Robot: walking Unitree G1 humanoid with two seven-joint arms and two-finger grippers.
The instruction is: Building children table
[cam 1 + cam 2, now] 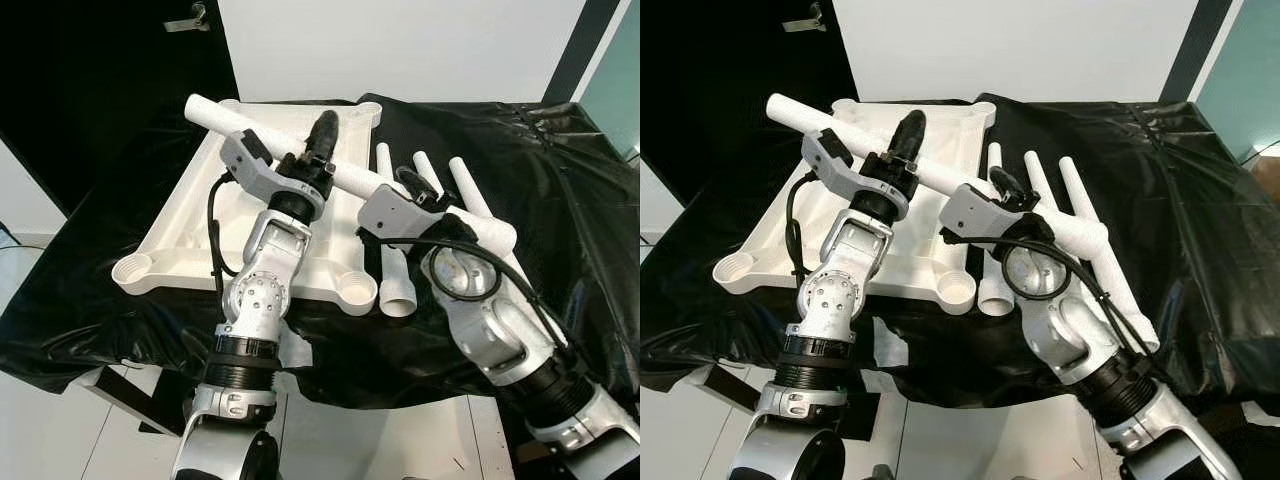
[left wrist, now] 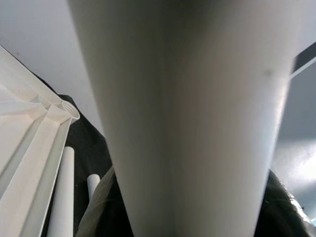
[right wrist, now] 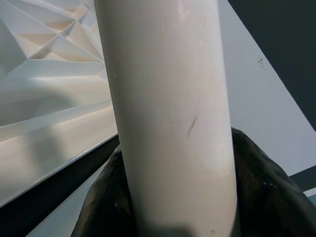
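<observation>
A white children's tabletop (image 1: pixel 200 215) lies upside down on the black cloth, with round leg sockets (image 1: pixel 358 290) at its corners. One long white table leg (image 1: pixel 225 118) is held above it, slanting from the far left down to the right. My left gripper (image 1: pixel 322 138) is shut on the leg near its middle. My right gripper (image 1: pixel 415 188) is shut on the same leg further right, toward its thicker end (image 1: pixel 495 236). The leg (image 2: pixel 197 123) runs close along the left wrist view, and the leg (image 3: pixel 168 113) does likewise in the right wrist view, over the ribbed underside (image 3: pixel 49 74).
Three more white legs lie on the black cloth (image 1: pixel 540 160) right of the tabletop, one (image 1: pixel 397 285) with its wide end near the front socket. The table's front edge is close to my body. A white wall (image 1: pixel 400 45) stands behind.
</observation>
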